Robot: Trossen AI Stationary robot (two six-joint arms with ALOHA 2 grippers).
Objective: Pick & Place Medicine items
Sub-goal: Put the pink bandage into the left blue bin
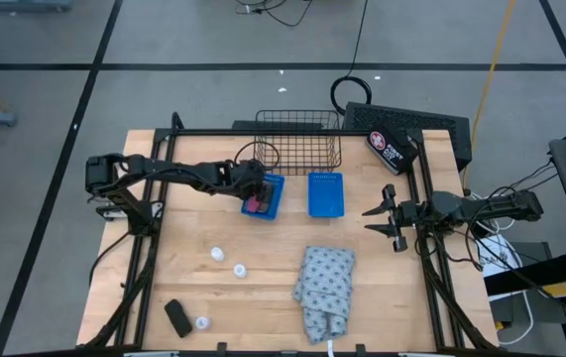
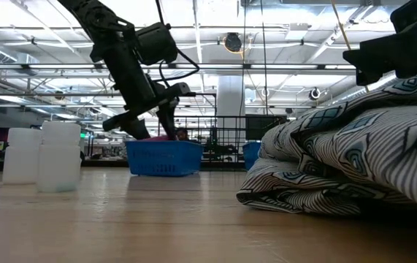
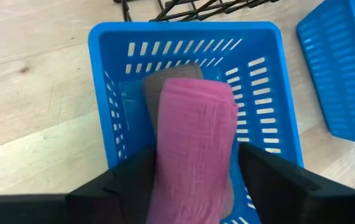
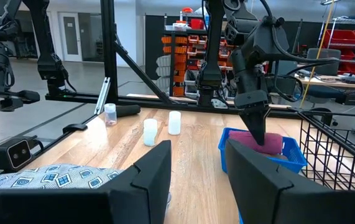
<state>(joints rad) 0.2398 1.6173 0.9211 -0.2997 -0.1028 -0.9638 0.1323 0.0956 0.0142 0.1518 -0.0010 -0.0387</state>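
My left gripper (image 1: 258,194) reaches down into the left blue basket (image 1: 273,183) and is shut on the pink oblong piece (image 3: 193,124). That piece lies over the brown piece (image 3: 165,78) in the basket. Three tiny white bottles (image 1: 218,254) (image 1: 239,269) (image 1: 201,322) stand on the table's near left part. The black oblong piece (image 1: 176,317) lies flat beside the nearest bottle. My right gripper (image 1: 384,220) hangs open near the table's right edge, touching nothing. My left gripper holds the pink piece by its long sides (image 3: 165,162), pinched between the two fingers (image 3: 127,183). The fingers come from above, pointing down into the basket, and lie across the piece. The piece's far end (image 3: 196,90) lies on the brown piece inside the basket.
A second blue basket (image 1: 325,193) stands right of the first. A black wire basket (image 1: 297,142) sits behind both at the far edge. A black pouch with a red-white label (image 1: 392,149) lies far right. The grey-blue patterned cloth (image 1: 324,288) lies bunched at the near middle.
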